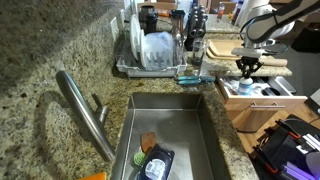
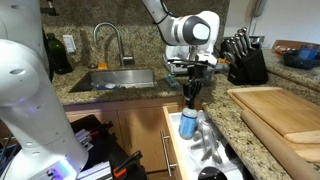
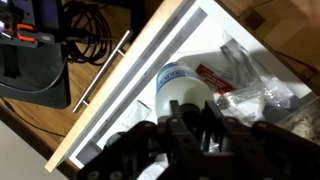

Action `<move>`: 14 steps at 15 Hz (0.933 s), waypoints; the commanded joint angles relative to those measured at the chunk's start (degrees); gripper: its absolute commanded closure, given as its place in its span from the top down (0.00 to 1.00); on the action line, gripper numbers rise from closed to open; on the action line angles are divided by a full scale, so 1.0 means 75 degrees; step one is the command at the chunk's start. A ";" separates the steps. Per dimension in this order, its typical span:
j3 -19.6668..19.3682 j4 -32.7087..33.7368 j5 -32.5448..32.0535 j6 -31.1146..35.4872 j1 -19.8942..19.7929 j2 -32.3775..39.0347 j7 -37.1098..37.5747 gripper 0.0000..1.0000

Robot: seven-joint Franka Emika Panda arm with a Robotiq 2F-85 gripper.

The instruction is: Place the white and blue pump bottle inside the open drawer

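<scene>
My jaws, in an exterior view, hang over the open light wooden drawer (image 1: 285, 100), just above the white and blue plastic pump bottle (image 1: 243, 88). In an exterior view the bottle (image 2: 188, 124) stands upright inside the drawer (image 2: 172, 142) with my jaws clenched on its pump. In the wrist view crinkled clear plastic wrappers (image 3: 248, 95) lie beside the bottle (image 3: 178, 82), so I should let go gently and lift straight up.
</scene>
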 commanded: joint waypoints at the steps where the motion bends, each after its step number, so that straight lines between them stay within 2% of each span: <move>1: -0.0148 -0.0498 -0.0316 0.1318 0.0113 -0.0011 0.0502 0.07; 5: -0.0236 -0.0729 -0.0584 0.2283 0.0199 -0.0021 0.1044 0.07; 8: -0.0191 -0.0844 -0.0348 0.2533 0.0117 -0.0069 0.0924 0.07; 9: -0.0102 -0.0802 -0.0060 0.2317 0.0018 -0.0079 0.0587 0.54; 10: -0.0008 -0.0831 0.0281 0.2315 -0.0103 -0.0126 0.0185 0.55; 14: -0.0050 -0.0723 0.1241 0.1622 -0.0268 -0.0288 -0.0911 0.81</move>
